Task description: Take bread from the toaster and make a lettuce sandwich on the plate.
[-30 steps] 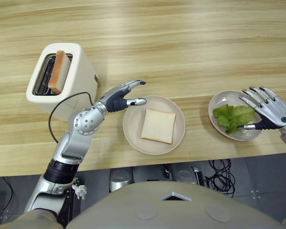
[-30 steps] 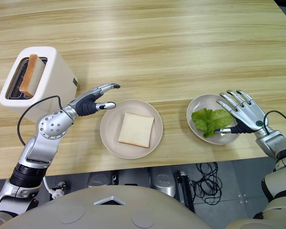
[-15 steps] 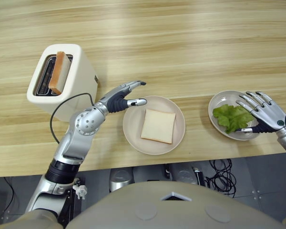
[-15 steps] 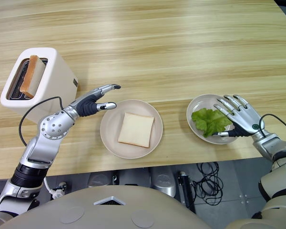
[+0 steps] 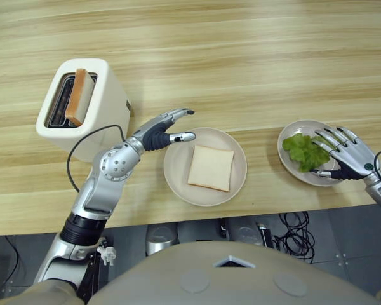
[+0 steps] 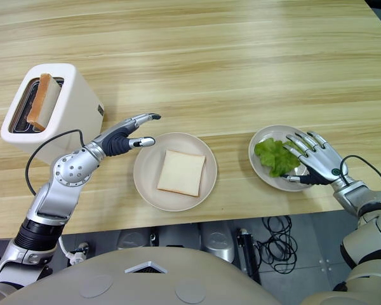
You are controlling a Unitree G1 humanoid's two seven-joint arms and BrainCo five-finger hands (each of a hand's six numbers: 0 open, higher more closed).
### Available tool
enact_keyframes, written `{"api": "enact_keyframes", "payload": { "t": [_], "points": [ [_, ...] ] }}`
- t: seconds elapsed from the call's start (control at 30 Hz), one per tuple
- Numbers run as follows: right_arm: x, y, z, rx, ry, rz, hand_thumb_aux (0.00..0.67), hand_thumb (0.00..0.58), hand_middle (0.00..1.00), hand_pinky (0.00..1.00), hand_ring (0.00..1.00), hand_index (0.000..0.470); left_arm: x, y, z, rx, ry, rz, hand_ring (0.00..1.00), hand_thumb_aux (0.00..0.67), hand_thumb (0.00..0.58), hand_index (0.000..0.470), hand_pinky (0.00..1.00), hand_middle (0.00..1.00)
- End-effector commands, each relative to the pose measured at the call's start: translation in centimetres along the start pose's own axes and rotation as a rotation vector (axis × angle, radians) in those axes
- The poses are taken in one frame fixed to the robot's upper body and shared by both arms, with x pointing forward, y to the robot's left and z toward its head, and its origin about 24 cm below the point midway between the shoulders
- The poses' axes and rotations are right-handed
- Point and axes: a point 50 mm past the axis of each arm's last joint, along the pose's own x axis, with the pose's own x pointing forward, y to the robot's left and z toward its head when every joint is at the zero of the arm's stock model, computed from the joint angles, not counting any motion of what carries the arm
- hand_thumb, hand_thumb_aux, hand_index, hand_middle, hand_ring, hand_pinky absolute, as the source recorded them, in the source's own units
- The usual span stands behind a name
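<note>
A white toaster stands at the left with one slice of bread sticking up from its slot. A beige plate in the middle holds a second, flat slice of bread. My left hand hovers open at that plate's left rim, fingers stretched toward the right. To the right, a green lettuce leaf lies bunched in a smaller dish. My right hand rests over the dish's right side, fingers spread on the leaf's right edge, thumb low at the near rim.
My left arm's black cable loops from its wrist to its forearm. Bare wooden tabletop stretches behind the plates.
My right hand has sunk lower over the dish. The lettuce now sits more bunched to the left. The left arm has stayed still.
</note>
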Motion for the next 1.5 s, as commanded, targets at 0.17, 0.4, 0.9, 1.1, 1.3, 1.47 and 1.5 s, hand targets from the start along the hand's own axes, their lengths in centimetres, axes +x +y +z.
{"api": "enact_keyframes", "payload": {
  "t": [0.17,0.4,0.9,1.1,1.3,1.47,1.5],
  "points": [
    [0.0,0.4,0.6,0.011,-0.012,0.02,0.67,0.58,0.0,0.0,0.0,0.46,0.1,-0.4,-0.7,-0.014,0.029,-0.018,0.0,0.0,0.0,0.0,0.0,0.0],
    [1.0,-0.1,0.6,0.021,-0.019,-0.024,0.67,0.58,0.0,0.0,0.0,0.46,0.3,-0.5,-0.9,-0.017,0.032,-0.018,0.0,0.0,0.0,0.0,0.0,0.0],
    [3.4,-2.6,-0.9,0.098,0.071,-0.195,0.67,0.58,0.0,0.0,0.0,0.46,0.7,-0.6,-1.2,-0.028,0.034,-0.008,0.0,0.0,0.0,0.0,0.0,0.0],
    [4.9,-4.3,-1.3,0.202,0.096,-0.314,0.67,0.58,1.0,1.0,1.0,0.46,0.8,-0.4,-1.5,-0.028,0.038,0.006,0.0,0.0,0.0,0.0,0.0,0.0],
    [6.3,-6.0,-1.1,0.228,0.041,-0.426,0.67,0.58,1.0,1.0,1.0,0.46,1.0,-0.5,-2.0,-0.035,0.053,0.02,0.0,0.0,0.0,0.0,0.0,0.0],
    [7.6,-7.8,-0.9,0.244,-0.013,-0.522,0.67,0.58,1.0,1.0,1.0,0.46,1.2,-0.6,-2.4,-0.046,0.059,0.028,0.0,0.0,0.0,0.0,0.0,0.0],
    [7.9,-8.2,-0.8,0.247,-0.024,-0.54,0.67,0.58,1.0,1.0,1.0,0.46,1.2,-0.7,-2.4,-0.048,0.06,0.029,0.0,0.0,0.0,0.0,0.0,0.0]
  ]
}}
